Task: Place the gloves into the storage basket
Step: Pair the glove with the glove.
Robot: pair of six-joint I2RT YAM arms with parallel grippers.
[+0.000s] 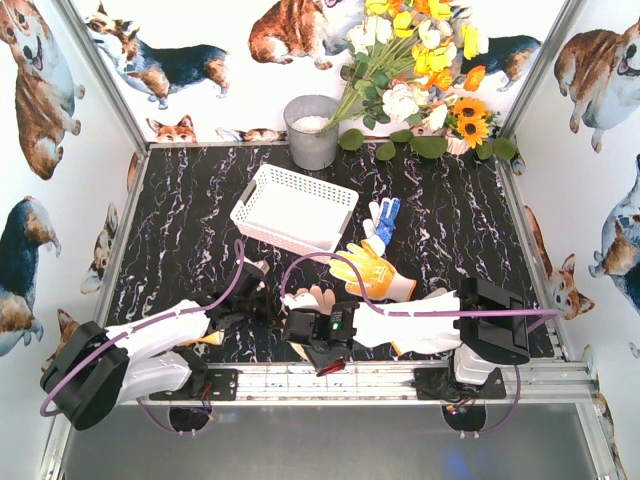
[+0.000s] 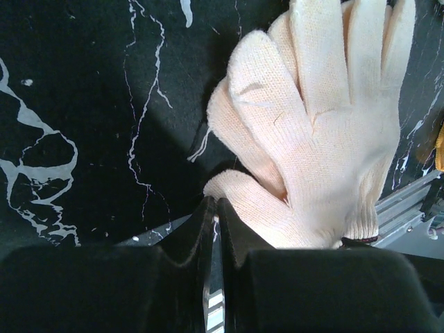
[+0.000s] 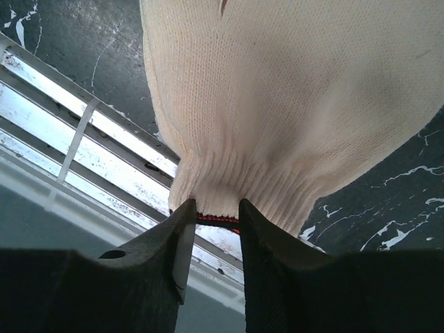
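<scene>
From above, the cream glove (image 1: 312, 297) lies on the near side of the storage basket (image 1: 296, 205), between the left gripper (image 1: 268, 297) and the right gripper (image 1: 308, 320). Its long axis seems to run toward the basket, fingers that way and cuff away.

At the left wrist, the left gripper (image 2: 212, 202) is closed tight on the tip of the glove's thumb.

At the right wrist, the right gripper (image 3: 215, 208) stands partly open astride the red-edged cuff (image 3: 236, 184). I cannot tell whether it pinches.
</scene>
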